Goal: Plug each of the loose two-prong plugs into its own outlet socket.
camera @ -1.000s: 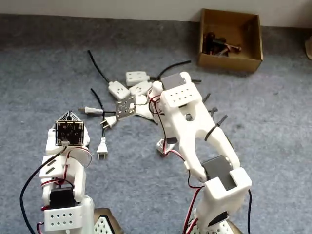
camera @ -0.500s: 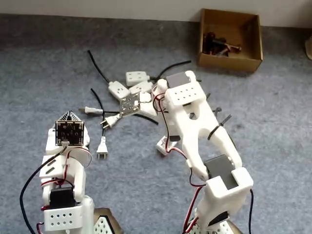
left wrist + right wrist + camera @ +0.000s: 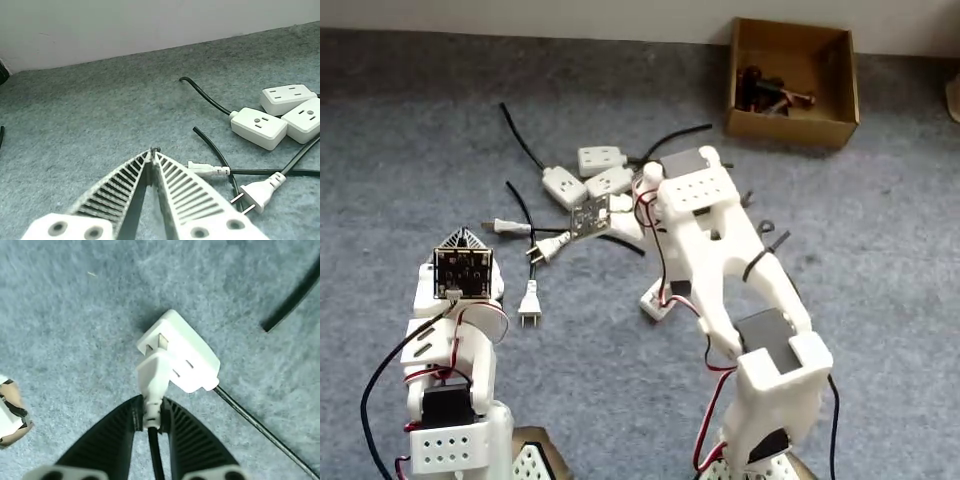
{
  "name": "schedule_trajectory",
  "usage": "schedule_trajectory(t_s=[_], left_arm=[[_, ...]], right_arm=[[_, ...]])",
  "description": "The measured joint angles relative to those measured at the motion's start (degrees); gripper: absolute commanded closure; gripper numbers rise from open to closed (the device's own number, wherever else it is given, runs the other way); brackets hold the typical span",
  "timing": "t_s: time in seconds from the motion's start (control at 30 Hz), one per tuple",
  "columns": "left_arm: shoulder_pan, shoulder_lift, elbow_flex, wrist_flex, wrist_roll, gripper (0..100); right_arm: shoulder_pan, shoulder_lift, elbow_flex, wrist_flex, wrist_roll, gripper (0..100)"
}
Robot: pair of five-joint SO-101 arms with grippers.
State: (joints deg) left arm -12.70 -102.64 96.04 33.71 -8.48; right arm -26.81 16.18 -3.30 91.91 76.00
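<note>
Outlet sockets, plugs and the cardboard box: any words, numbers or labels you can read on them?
None can be read.
The outlet sockets show plain white faces with only slots.
The plug held in the right claw shows no marking.
The cardboard box shows no print.

You're working on a rough, matt grey carpet [image 3: 420,120]. The smooth white plastic socket block [image 3: 185,357] has a faint sheen. The white plastic plug [image 3: 261,191] has shiny metal prongs. The brown cardboard box [image 3: 790,128] is matt, and the black rubbery cord [image 3: 210,100] is smooth.
</note>
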Motion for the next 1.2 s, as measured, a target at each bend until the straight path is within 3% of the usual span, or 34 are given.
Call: schedule_trajectory(t_s=[0.6, 0.83, 1.2], left_arm=[[0.0, 0.0, 0.0, 0.0, 0.0, 99], [0.0, 0.0, 0.0, 0.0, 0.0, 99], [0.0, 0.0, 0.0, 0.0, 0.0, 99]], right_arm=[[-2.2, 2.4, -0.1, -0.8, -1.1, 99.3], [-3.2, 2.4, -7.5, 5.7, -1.8, 99.3], [-5.5, 2.4, -8.8, 6.7, -4.6, 99.3]])
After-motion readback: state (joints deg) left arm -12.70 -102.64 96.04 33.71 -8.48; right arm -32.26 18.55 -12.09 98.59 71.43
